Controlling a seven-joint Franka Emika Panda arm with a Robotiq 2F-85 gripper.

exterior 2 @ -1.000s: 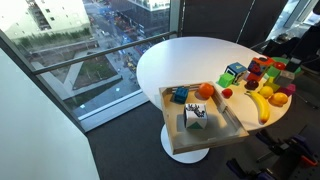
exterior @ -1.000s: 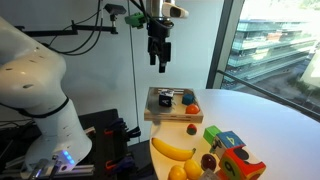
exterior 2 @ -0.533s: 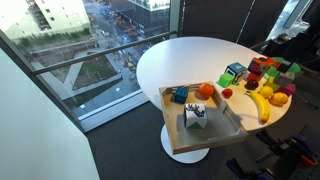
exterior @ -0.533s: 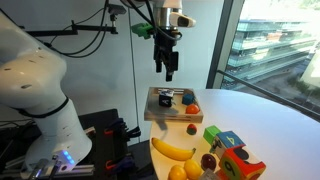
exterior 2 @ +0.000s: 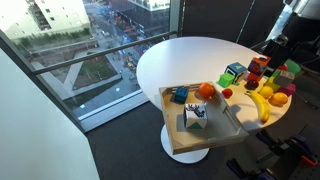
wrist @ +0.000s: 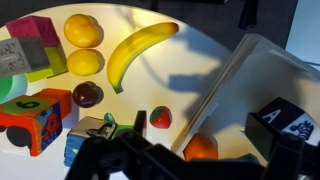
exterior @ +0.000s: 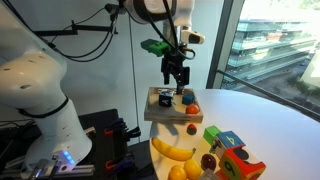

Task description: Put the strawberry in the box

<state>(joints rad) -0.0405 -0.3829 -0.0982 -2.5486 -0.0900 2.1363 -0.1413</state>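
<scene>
In an exterior view the arm hangs above the box (exterior: 165,117) with its fingers (exterior: 173,80) spread wide and nothing between them. The strawberry (exterior: 192,127) sits on the tabletop (exterior: 260,115) just outside the box's near wall, between that wall and the banana (exterior: 172,150). To my eye this is the approach, with the pick not yet made. In an exterior view from higher up, the strawberry (exterior 2: 227,93) is a small red dot just beside the box (exterior 2: 226,122) on its banana (exterior 2: 262,104) side, too small there to show which way it lies. In the wrist view the strawberry (wrist: 160,118) is low in the middle of the picture, apart from the box wall (wrist: 255,75) to its right and from the banana (wrist: 135,50) above it. Its darker end seems to face left, so its long axis would run roughly across the picture, though I can't be sure at this size. The next move, I'd say, is to shift off the box and over the berry. The arm then comes straight down with the fingers across its short width, closes gently, and carries it over the low wall.
</scene>
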